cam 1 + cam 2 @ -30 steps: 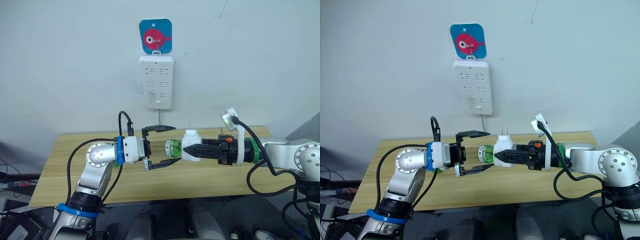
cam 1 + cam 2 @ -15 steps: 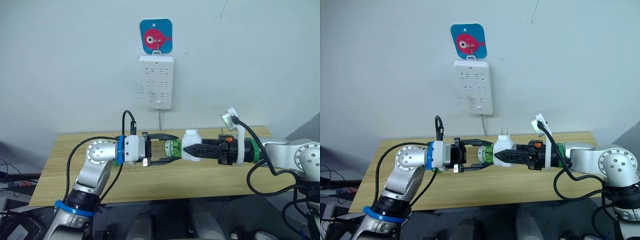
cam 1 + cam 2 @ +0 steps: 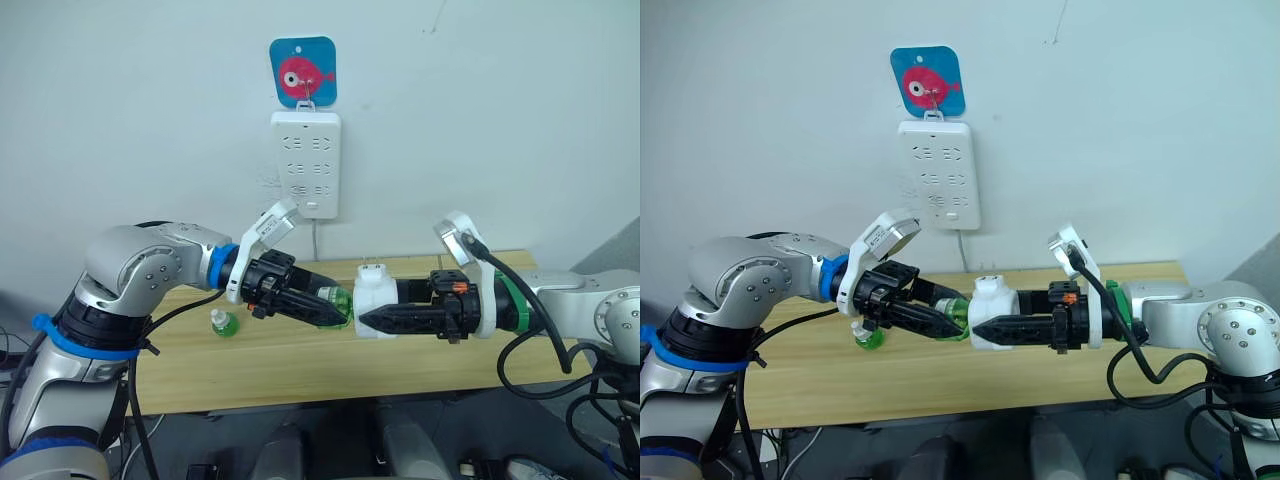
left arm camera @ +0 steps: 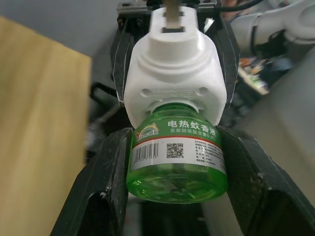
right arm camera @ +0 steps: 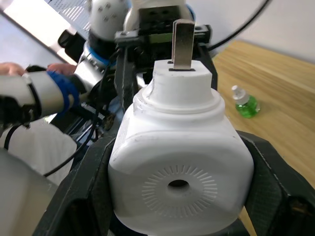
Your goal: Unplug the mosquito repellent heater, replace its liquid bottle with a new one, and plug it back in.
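The heater [image 3: 374, 302] is off the wall and held in the air over the counter [image 3: 300, 365], roughly at the centre of the scene, with its two prongs pointing up. The right claw [image 3: 362, 319] pinches its white body from the 3 o'clock side, one finger pressed on each flank. The left claw [image 3: 338, 313] comes in from 9 o'clock and is pressed onto the green bottle [image 4: 176, 160] that is still seated in the heater's base; the left wrist view shows both fingers [image 4: 106, 187] flat against the bottle's sides. So, as I read it, the unplugging is done and the swap is at its first step: the old bottle has to be twisted or pulled free while the right claw holds the heater steady. A second small green bottle [image 3: 222, 323] with a white cap stands on the counter toward 9 o'clock, just below the left forearm; I take that to be the new one. Left to do: free the old bottle, set it down, pick up the fresh one and fit it, then push the prongs back into the power strip [image 3: 305, 164] hanging on the wall at 12 o'clock, below a blue card with a pink fish [image 3: 304, 72]. The counter is pale wood against a plain white wall, with black cables trailing from both arms.
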You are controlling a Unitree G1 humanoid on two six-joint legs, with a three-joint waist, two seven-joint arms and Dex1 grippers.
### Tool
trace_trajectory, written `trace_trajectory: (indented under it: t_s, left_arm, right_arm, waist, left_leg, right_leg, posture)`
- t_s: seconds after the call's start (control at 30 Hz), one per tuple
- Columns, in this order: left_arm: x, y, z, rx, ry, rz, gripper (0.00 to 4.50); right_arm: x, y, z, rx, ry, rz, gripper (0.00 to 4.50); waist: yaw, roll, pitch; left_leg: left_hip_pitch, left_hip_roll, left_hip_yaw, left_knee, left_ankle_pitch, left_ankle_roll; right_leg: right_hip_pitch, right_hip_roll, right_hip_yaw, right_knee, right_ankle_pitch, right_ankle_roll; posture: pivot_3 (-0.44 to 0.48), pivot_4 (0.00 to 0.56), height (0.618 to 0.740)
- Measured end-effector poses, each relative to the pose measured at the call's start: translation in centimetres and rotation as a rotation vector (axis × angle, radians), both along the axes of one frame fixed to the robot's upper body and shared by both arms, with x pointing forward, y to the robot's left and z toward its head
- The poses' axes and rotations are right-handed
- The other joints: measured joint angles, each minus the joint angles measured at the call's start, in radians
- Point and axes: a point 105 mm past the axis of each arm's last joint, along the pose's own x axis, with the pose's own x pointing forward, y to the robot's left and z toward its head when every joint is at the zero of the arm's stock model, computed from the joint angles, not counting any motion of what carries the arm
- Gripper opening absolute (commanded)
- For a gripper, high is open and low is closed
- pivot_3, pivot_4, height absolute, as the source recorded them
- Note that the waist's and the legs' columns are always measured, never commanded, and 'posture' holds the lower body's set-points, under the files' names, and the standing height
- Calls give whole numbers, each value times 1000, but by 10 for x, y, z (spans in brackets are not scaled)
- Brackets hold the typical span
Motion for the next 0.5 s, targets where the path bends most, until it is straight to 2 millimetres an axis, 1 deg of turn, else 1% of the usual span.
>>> trace_trajectory:
  t_s: [0.13, 0.27, 0.33, 0.37, 0.4, 0.5]
  left_arm:
    - [-4, 3, -1, -1, 44, -12, 2291]
    - [-7, 5, -4, -7, 123, -15, 2291]
    - [-5, 14, -6, 19, 168, 24, 2291]
    - [1, 28, -6, 39, 189, 90, 2291]
    - [4, 35, -5, 40, 195, 128, 2291]
    - [5, 38, -1, 24, 193, 131, 2291]
  right_arm:
    - [-4, 2, 0, 10, -7, 14, 2980]
    - [-6, 3, -1, 15, -5, 24, 2980]
    - [-6, -1, -4, -15, -2, 13, 2980]
    - [1, -9, -9, -54, 9, -28, 2980]
    - [4, -13, -13, -77, 17, -51, 2980]
    - [4, -13, -14, -74, 23, -44, 2980]
  waist:
    - [-3, 0, 0]
    - [-3, 0, 0]
    - [-3, 0, 0]
    - [-4, 0, 0]
    - [-5, 0, 0]
    - [-3, 0, 0]
  left_leg:
    - [0, 0, 0, 0, 0, 0]
    - [0, -1, 1, 0, 0, 0]
    - [0, -1, 1, 0, 0, 0]
    - [0, -1, 1, 0, 0, 0]
    - [0, -1, 2, 0, 0, 0]
    - [0, -1, 1, 0, 0, 0]
  right_leg:
    - [0, -1, 0, 0, 0, 0]
    - [0, -1, 1, 0, 0, 0]
    - [0, -1, 1, 0, 0, 0]
    - [-1, -1, 1, 1, 0, 0]
    - [-2, -1, 1, 1, 0, 0]
    - [-1, -1, 1, 1, 0, 0]
  posture:
    - [-98, 150, 730]
    - [-93, 149, 730]
    - [-91, 148, 730]
    - [-91, 148, 730]
    - [-90, 148, 730]
    - [-89, 147, 730]
